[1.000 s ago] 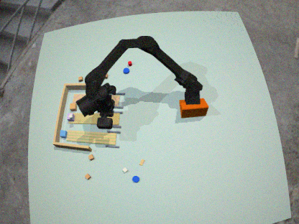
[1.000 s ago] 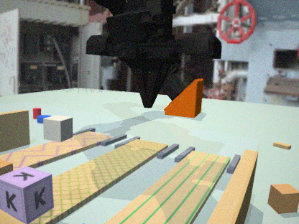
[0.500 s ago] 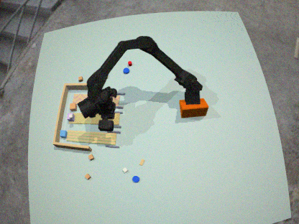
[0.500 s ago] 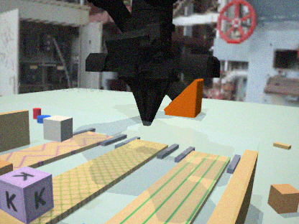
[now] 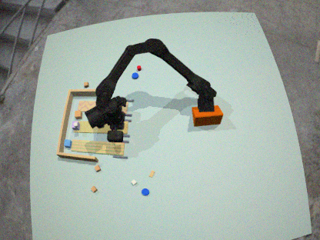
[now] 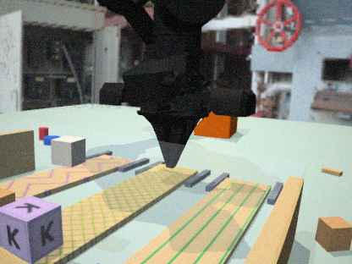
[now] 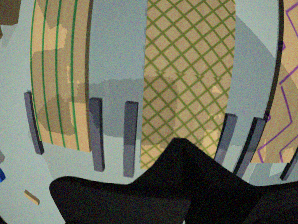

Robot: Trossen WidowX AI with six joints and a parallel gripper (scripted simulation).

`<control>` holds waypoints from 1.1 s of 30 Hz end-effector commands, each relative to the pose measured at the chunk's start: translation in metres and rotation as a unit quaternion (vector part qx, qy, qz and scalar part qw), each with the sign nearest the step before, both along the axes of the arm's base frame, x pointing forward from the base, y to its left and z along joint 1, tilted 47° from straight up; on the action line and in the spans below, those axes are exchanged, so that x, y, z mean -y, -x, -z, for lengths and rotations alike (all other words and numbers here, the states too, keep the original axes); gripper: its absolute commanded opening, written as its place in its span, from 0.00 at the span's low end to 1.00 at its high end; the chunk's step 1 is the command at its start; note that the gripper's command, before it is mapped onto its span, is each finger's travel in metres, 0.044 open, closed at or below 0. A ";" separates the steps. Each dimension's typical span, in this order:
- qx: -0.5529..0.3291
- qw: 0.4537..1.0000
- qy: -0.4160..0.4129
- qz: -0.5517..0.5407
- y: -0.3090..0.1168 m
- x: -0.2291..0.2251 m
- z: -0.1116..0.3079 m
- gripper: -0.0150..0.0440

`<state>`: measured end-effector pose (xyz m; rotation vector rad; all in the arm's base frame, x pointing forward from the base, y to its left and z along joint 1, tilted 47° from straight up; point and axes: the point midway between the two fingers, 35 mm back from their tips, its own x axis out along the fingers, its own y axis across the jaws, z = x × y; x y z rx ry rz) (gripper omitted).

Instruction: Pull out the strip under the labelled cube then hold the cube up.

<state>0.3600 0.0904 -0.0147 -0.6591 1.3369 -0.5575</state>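
The labelled cube [image 6: 30,230] is purple with the letter K and rests on the far end of the green cross-hatched strip [image 6: 123,199]. Both also show in the top view, the cube [image 5: 75,125] on the strip [image 5: 101,128] in the left part of the picture. My gripper [image 6: 171,162] is shut and holds nothing. Its closed tip points down onto the strip's open end, far from the cube. In the wrist view the cross-hatched strip [image 7: 189,50] runs straight ahead of the closed fingers [image 7: 180,148]. The cube is out of the wrist view.
A pink zigzag strip [image 6: 55,178] and a green-lined strip [image 6: 211,220] lie on either side, with grey bars [image 6: 196,178] between their ends. A wooden frame [image 5: 63,123] encloses three sides. A white cube [image 6: 68,151], a blue cube [image 5: 68,143] and small loose blocks lie around. The orange arm base [image 5: 207,115] stands to the right.
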 end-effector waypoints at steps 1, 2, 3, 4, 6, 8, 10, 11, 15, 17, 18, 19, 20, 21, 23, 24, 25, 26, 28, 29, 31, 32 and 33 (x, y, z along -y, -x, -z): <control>-0.002 1.000 0.004 -0.001 0.001 0.007 0.004 0.25; -0.002 1.000 0.004 -0.001 0.001 0.007 0.004 0.25; -0.002 1.000 0.004 -0.001 0.001 0.007 0.004 0.25; -0.002 1.000 0.004 -0.001 0.001 0.007 0.004 0.25; -0.002 1.000 0.004 -0.001 0.001 0.007 0.004 0.25; -0.002 1.000 0.004 -0.001 0.001 0.007 0.004 0.25; -0.002 1.000 0.004 -0.001 0.001 0.007 0.004 0.25; -0.002 1.000 0.004 -0.001 0.001 0.007 0.004 0.25; -0.002 1.000 0.004 -0.001 0.001 0.007 0.004 0.25; -0.002 1.000 0.004 -0.001 0.001 0.007 0.004 0.25; -0.002 1.000 0.004 -0.001 0.001 0.008 0.004 0.25; -0.002 1.000 0.004 -0.001 0.001 0.008 0.004 0.25; -0.002 1.000 0.004 -0.001 0.001 0.008 0.004 0.25; -0.002 1.000 0.004 -0.001 0.001 0.008 0.004 0.25; -0.002 1.000 0.004 -0.001 0.001 0.008 0.004 0.25; -0.002 1.000 0.004 -0.001 0.001 0.008 0.004 0.25; -0.002 1.000 0.004 -0.001 0.001 0.008 0.004 0.25; -0.002 1.000 0.004 -0.001 0.001 0.008 0.004 0.25; -0.002 1.000 0.004 -0.001 0.001 0.008 0.004 0.25; -0.002 1.000 0.004 -0.001 0.001 0.008 0.004 0.25; -0.002 1.000 0.004 -0.001 0.001 0.008 0.004 0.25; -0.002 1.000 0.004 -0.001 0.001 0.008 0.005 0.25; -0.002 1.000 0.004 -0.001 0.001 0.008 0.005 0.25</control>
